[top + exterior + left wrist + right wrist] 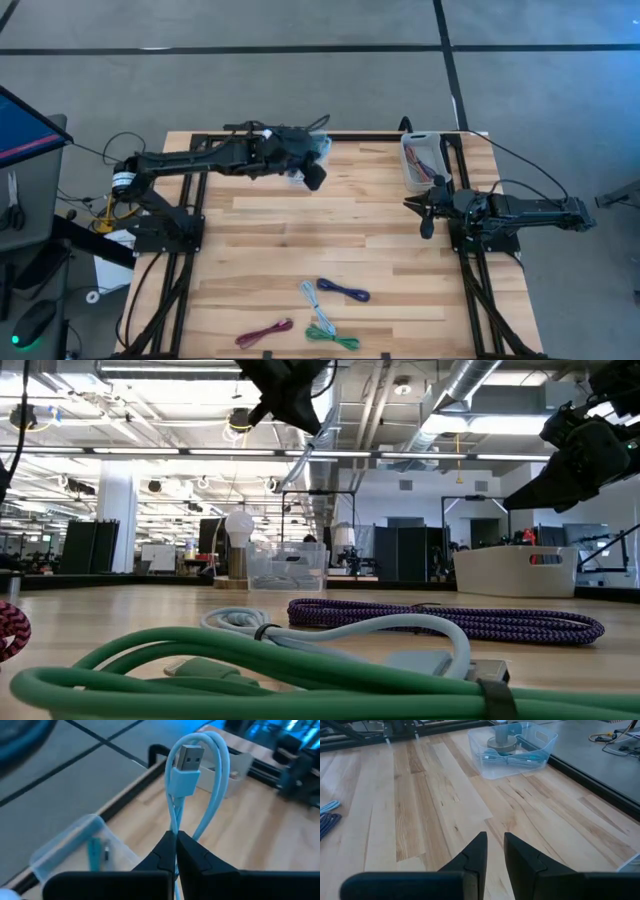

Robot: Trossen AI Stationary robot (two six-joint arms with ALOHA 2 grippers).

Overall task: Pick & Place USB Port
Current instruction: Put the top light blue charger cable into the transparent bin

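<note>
My left gripper (314,178) hangs high over the table's far side, next to a clear plastic bin (312,152), and is shut on a light blue USB cable (218,780). The cable's silver plug (190,756) sticks out beyond the fingertips. The bin (75,845) lies below and holds other cables. My right gripper (427,215) waits at the table's right side, its fingers (477,851) slightly apart with nothing between them. My left gripper pinches the bundled strands of the light blue cable (175,822) between its two fingertips, just below the plug's pale housing. The loop and plug stand out past the fingertips, lifted clear of the table and bin. More cable runs back between the fingers.
Purple (343,290), pale grey (308,294), green (332,337) and maroon (264,333) cables lie near the table's front edge. A white bin (421,160) with cables stands at the far right. Bare wood lies across the table's middle.
</note>
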